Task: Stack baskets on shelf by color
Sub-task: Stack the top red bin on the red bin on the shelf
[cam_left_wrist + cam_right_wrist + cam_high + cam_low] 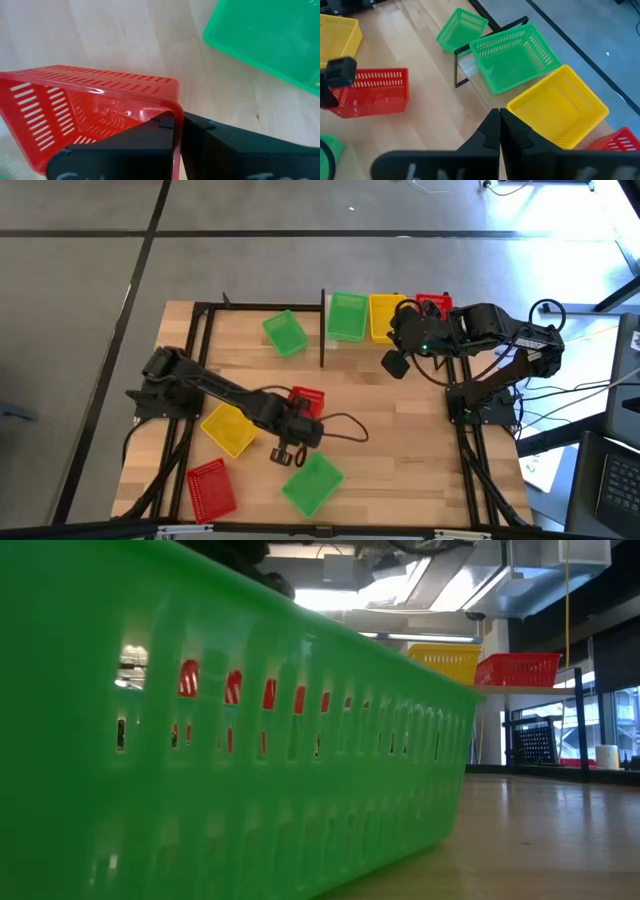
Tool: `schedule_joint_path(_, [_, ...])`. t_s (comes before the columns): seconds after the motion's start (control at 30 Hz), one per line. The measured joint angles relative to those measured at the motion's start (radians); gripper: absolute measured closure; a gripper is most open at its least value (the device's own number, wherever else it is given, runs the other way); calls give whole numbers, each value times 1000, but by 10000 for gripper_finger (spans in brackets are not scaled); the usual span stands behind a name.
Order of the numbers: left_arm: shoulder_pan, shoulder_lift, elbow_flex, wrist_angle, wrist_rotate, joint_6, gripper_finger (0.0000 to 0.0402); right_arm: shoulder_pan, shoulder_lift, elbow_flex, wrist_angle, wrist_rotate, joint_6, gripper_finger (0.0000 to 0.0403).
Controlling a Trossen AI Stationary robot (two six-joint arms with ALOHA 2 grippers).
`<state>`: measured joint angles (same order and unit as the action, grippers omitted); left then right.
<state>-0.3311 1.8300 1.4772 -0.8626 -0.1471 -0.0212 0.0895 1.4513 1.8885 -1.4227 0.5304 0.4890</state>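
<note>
Green plastic mesh basket [230, 740] fills the low view. On the pale wood shelf [327, 341] at one o'clock sit one green [347, 316], yellow [385, 317] and red basket [433, 304]; five remain loose. Left gripper [288, 455] pinches a red mesh basket [90, 115] at centre; right gripper [500, 131], pressed together, hovers near the shelf.

On pale light-wood shelf board [466, 65], left to right in high view: green rectangular plastic mesh basket [347, 315], yellow plastic mesh basket [385, 317], red plastic mesh basket [433, 304]. Left of thin dark upright post [322, 330]: second green mesh basket [284, 333]. Mid-table: second red mesh basket [307, 401], with second yellow mesh basket [229, 429] to its left. Along near edge: third red mesh basket [211, 486] left, third green mesh basket [312, 483] right.
</note>
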Motion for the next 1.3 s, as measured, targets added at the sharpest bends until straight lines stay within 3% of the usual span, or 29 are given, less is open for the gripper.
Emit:
schedule_joint_path(0.33, [0,148,73,-18,9,-55,401,0,0,0,0,0,-29,402])
schedule_joint_path(0.87, [1,157,79,-5,12,-81,343,0,0,0,0,-6,-57,402])
schedule_joint_path(1.03, [1,116,79,-42,12,-149,343,17,0,0,3,-8,-131,402])
schedule_joint_path(1.3, [0,-79,79,-44,-14,-248,342,119,0,0,6,-15,-244,402])
